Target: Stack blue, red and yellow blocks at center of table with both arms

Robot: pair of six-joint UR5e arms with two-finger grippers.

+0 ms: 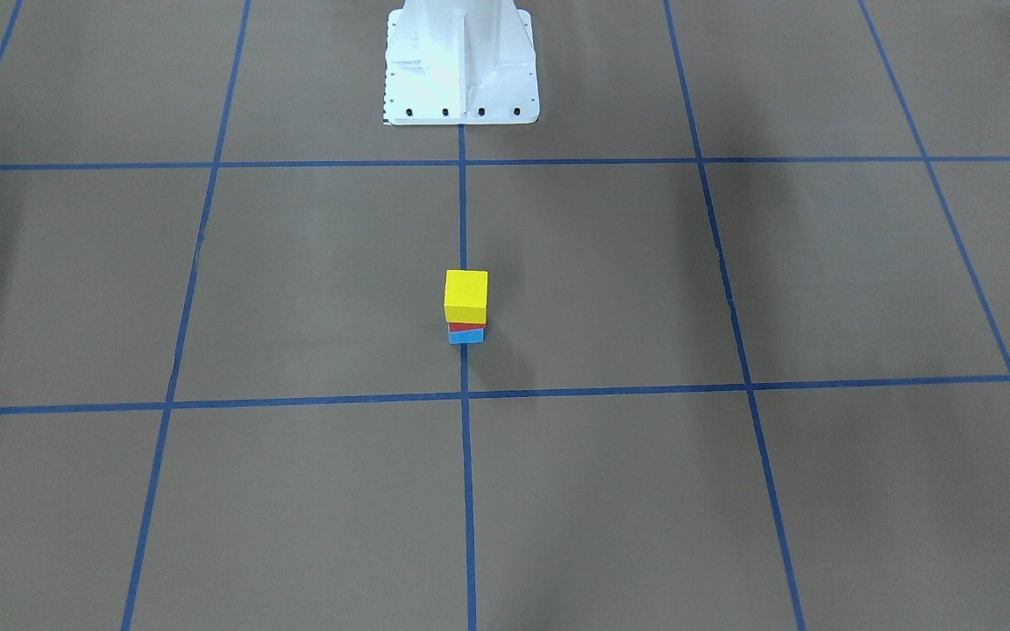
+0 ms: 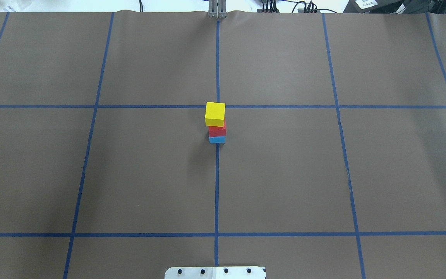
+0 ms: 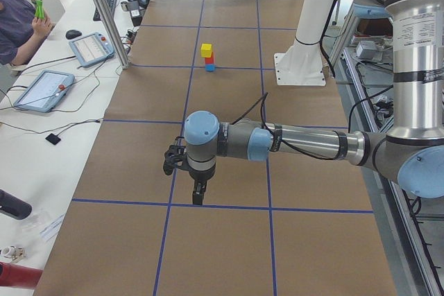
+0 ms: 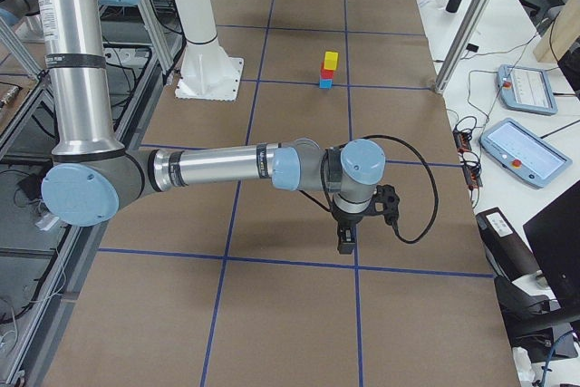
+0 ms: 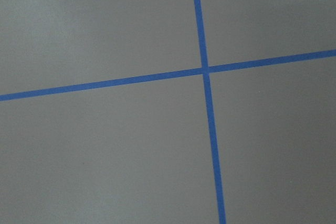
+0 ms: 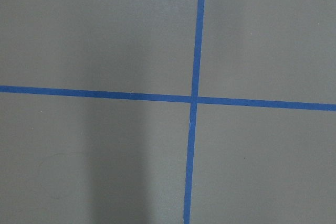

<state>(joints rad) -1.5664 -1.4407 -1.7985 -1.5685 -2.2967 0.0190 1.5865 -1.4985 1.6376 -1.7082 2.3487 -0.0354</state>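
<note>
The three blocks stand as one stack on the central tape line of the table point(image 2: 149, 174): the yellow block point(image 2: 215, 113) on top, the red block point(image 2: 218, 131) under it, the blue block point(image 2: 217, 139) at the bottom. The front view shows the same order: yellow block point(image 1: 465, 296), red block point(image 1: 465, 326), blue block point(image 1: 466, 336). Both arms are far from the stack. My left gripper point(image 3: 198, 195) points down over a tape line, and so does my right gripper point(image 4: 345, 240). I cannot tell whether either is open or shut. The wrist views show only tape crossings.
The white base plate point(image 1: 461, 70) stands at the robot's edge behind the stack. A person point(image 3: 17, 25) sits at the side bench beside tablets point(image 3: 43, 89). More tablets point(image 4: 517, 147) and cables lie beyond the operators' edge, and a metal post point(image 4: 462, 33) rises there.
</note>
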